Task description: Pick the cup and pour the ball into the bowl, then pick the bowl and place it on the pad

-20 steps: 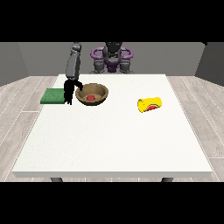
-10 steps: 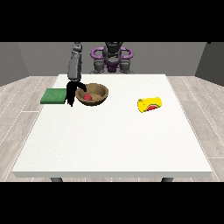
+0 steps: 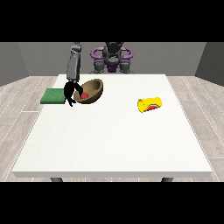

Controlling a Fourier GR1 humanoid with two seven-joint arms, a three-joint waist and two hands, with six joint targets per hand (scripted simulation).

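Wooden bowl (image 3: 90, 91) tilted, rim pinched by robot hand (image 3: 70, 91) at view's left.

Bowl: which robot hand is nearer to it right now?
The right. That robot hand, at the view's left, is at the rim of the tilted bowl. No other hand shows over the table.

We see the hand (image 3: 71, 93) at the view's left covering the near-left rim of the tilted bowl (image 3: 92, 89), and whether its fingers curl round that rim is too small to tell. Only part of the ball (image 3: 84, 95) shows inside the bowl, and the bowl's underside is hidden. We cannot see the other hand, and the table (image 3: 113, 140) hides the robot's (image 3: 112, 57) lower body.
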